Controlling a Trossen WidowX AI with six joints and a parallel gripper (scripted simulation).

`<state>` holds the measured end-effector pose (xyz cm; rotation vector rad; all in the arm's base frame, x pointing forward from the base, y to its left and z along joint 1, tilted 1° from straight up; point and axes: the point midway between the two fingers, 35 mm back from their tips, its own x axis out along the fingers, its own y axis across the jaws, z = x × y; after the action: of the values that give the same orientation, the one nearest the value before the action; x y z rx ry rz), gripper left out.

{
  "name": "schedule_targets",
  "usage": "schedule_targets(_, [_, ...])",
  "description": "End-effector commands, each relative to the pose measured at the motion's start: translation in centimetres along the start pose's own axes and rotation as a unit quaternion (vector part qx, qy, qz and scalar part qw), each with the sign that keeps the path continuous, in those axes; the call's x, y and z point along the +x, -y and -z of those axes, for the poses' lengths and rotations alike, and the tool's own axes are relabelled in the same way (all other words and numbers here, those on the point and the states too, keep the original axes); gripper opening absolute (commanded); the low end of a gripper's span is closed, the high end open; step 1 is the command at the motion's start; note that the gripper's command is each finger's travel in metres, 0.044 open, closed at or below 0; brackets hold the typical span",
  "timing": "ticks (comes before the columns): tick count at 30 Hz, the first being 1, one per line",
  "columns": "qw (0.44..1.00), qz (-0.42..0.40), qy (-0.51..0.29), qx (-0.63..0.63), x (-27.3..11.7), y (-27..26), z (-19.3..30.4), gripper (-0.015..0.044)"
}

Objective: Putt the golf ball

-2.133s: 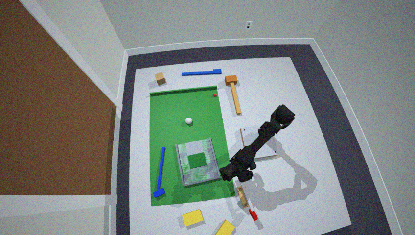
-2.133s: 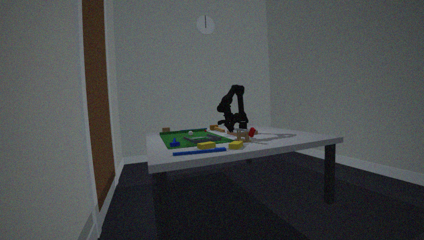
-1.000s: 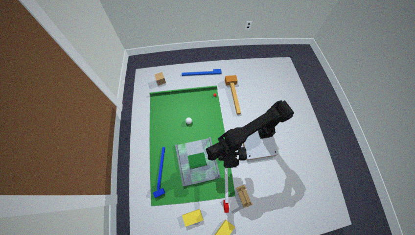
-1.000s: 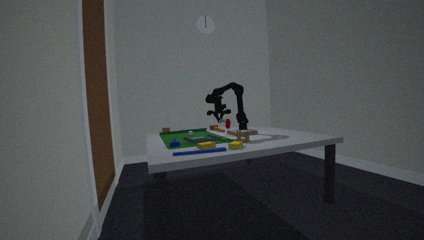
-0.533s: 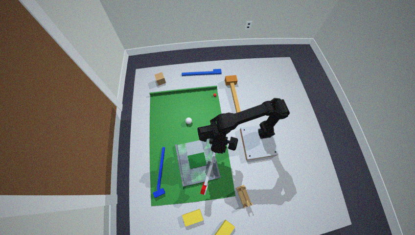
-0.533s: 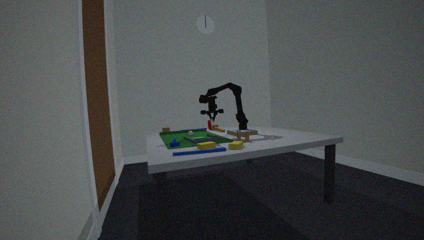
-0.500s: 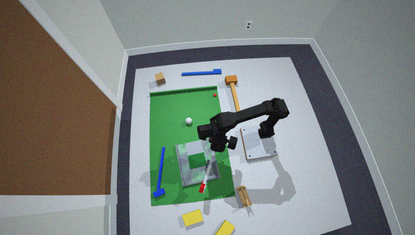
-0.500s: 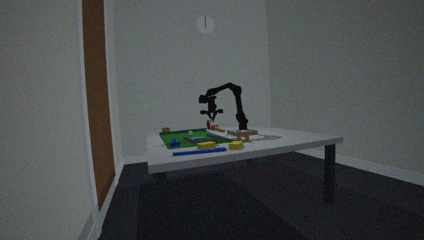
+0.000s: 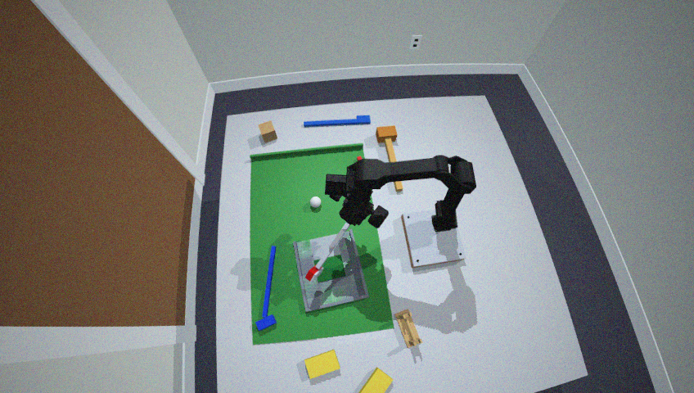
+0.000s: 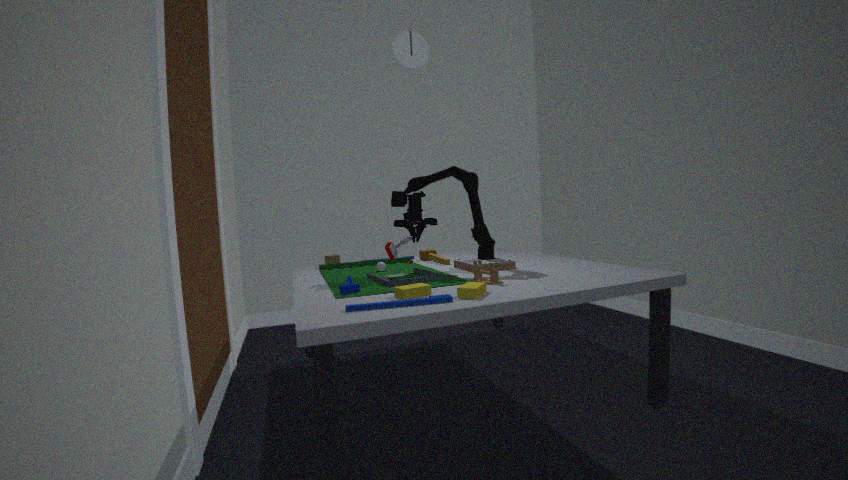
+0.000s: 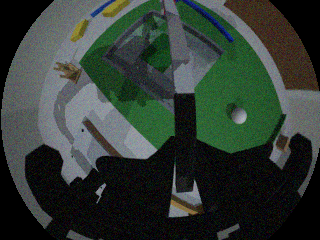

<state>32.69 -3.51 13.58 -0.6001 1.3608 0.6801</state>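
My gripper (image 9: 347, 223) (image 10: 415, 239) (image 11: 179, 139) is shut on the black grip end of the red putter (image 9: 333, 247) (image 10: 390, 250) (image 11: 177, 45). The putter has a grey shaft and red head and is held tilted in the air. In the top view its head appears over the grey-walled ramp (image 9: 300, 280) (image 11: 135, 77), which has a green square (image 9: 335, 273) (image 11: 159, 54) inside. The white golf ball (image 9: 315, 201) (image 10: 381, 266) (image 11: 239, 115) lies on the green mat (image 9: 275, 194) (image 10: 339, 274) (image 11: 255, 90), apart from the putter head.
A blue putter (image 9: 269, 286) lies left of the ramp; another blue club (image 9: 331, 122) is behind the mat's raised edge. An orange mallet (image 9: 386, 133), wooden cube (image 9: 267, 131), wooden stand (image 9: 407, 328) and yellow blocks (image 9: 322, 363) (image 9: 376, 381) surround the mat. A small red ball (image 9: 359, 158) is near my arm.
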Motion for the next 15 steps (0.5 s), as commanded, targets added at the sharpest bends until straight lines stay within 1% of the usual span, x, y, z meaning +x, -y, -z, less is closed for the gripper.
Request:
schedule_targets(1, [0.999, 0.008, -0.005, 0.041, -0.5, 1.6, 1.7, 0.0000])
schedule_targets(15, [0.980, 0.028, -0.028, 0.196, -2.0, 5.9, 9.3, 0.0000])
